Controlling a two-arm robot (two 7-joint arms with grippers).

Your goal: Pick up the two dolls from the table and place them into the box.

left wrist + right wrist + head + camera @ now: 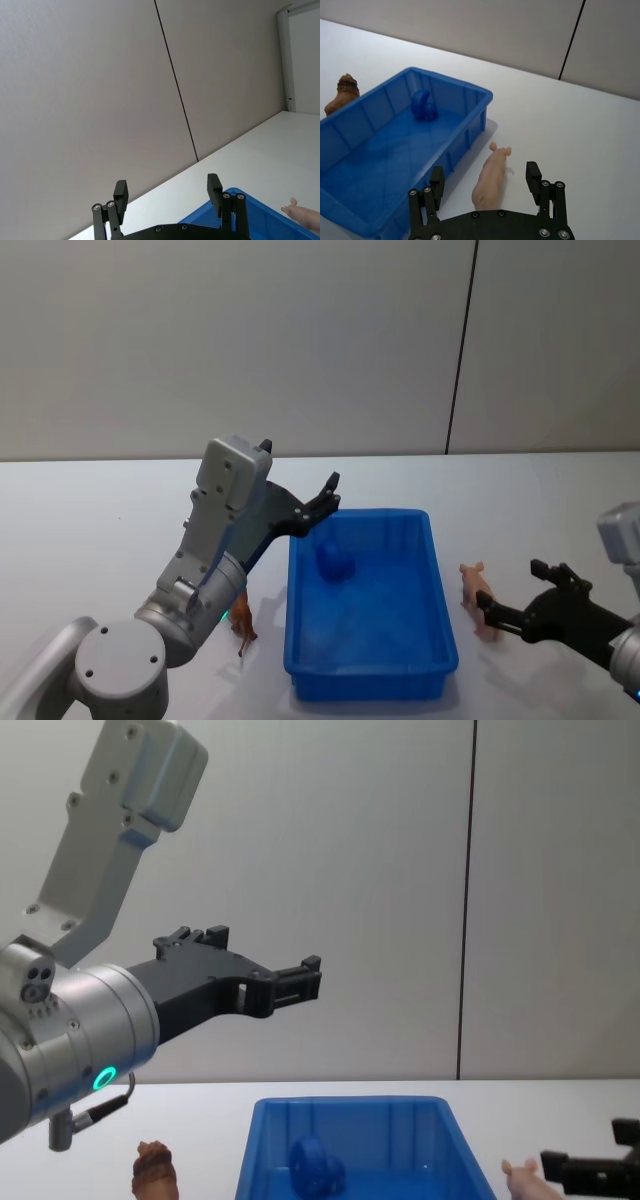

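Observation:
The blue box (pixel 446 625) stands on the white table (pixel 100 520). A deep blue doll (pixel 335 562) lies inside it near the far left corner, also seen as the blue doll (pixel 423 105) in the right wrist view. The brown doll (pixel 242 626) stands on the table just left of the box. My left gripper (pixel 328 495) hangs open and empty above the box's far left corner. My right gripper (pixel 485 171) is low on the table right of the box, open, with a pink pig toy (pixel 490 181) lying just beyond its fingers.
A grey wall with a dark vertical seam (pixel 460 350) stands behind the table. White tabletop stretches to the left of the brown doll and behind the box. My left arm's large grey elbow (pixel 120 670) sits at the near left.

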